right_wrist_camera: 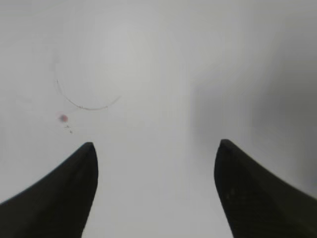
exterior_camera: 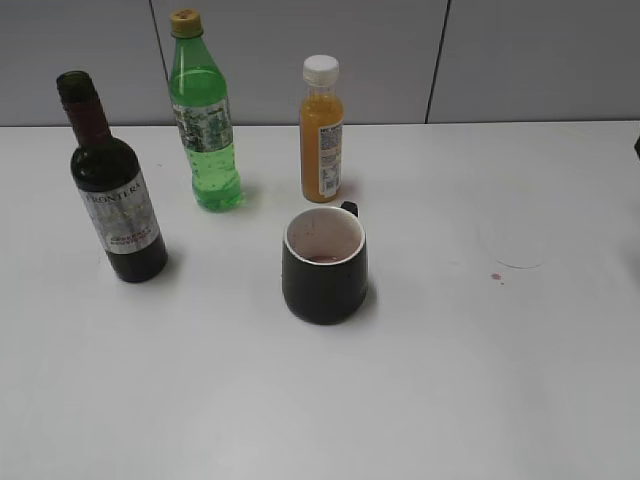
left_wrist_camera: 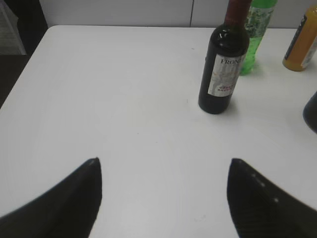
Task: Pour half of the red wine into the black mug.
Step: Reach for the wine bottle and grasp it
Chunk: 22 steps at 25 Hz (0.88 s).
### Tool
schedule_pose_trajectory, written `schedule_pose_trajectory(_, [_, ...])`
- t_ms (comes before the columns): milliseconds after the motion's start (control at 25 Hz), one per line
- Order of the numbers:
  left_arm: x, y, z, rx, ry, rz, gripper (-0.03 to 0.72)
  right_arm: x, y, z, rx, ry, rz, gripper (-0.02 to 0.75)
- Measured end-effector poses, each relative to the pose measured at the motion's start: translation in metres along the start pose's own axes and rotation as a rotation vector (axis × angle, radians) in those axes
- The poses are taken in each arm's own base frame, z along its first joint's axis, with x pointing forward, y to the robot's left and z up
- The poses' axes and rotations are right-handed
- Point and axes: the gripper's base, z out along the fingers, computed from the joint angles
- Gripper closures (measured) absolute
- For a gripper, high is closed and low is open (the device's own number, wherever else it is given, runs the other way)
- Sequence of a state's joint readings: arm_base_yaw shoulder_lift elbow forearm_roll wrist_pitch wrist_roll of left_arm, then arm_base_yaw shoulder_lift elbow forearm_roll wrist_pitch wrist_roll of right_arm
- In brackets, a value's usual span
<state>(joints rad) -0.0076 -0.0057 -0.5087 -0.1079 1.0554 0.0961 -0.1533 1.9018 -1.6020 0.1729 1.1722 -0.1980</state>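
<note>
The dark wine bottle (exterior_camera: 115,190) with maroon neck foil and a silver-white label stands upright and uncapped at the left of the white table. It also shows in the left wrist view (left_wrist_camera: 224,64), ahead and right of my open, empty left gripper (left_wrist_camera: 164,161). The black mug (exterior_camera: 324,262) with a white, wine-stained inside stands upright mid-table, its handle at the back; only its edge (left_wrist_camera: 312,111) shows in the left wrist view. My right gripper (right_wrist_camera: 156,144) is open and empty over bare table. Only a sliver of the right gripper shows in the exterior view.
A bright green plastic bottle (exterior_camera: 204,125) and a small orange juice bottle (exterior_camera: 321,135) stand behind the mug. A faint ring mark (exterior_camera: 512,255) and a red drop (exterior_camera: 495,276) lie on the table (exterior_camera: 450,380) at the right; they also show in the right wrist view (right_wrist_camera: 84,101).
</note>
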Motion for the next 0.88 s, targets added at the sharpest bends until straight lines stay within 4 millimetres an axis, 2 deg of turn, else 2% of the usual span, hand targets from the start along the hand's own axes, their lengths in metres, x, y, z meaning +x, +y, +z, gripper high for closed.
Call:
schedule_pose_trajectory(200, [0.000, 0.000, 0.000, 0.000, 0.000, 0.000, 0.099, 0.039, 0.002, -0.022, 0.068, 0.029, -0.031, 0.185])
schedule_pose_trajectory(440, [0.000, 0.000, 0.000, 0.000, 0.000, 0.000, 0.099, 0.111, 0.016, -0.052, 0.077, 0.015, -0.036, 0.186])
schedule_pose_trajectory(560, [0.000, 0.000, 0.000, 0.000, 0.000, 0.000, 0.099, 0.146, 0.023, -0.068, 0.092, -0.070, -0.043, 0.186])
schedule_pose_trajectory(680, [0.000, 0.000, 0.000, 0.000, 0.000, 0.000, 0.099, 0.178, 0.027, -0.072, 0.106, -0.148, -0.048, 0.186])
schedule_pose_trajectory(880, [0.000, 0.000, 0.000, 0.000, 0.000, 0.000, 0.099, 0.226, 0.032, -0.062, 0.117, -0.211, -0.050, 0.186])
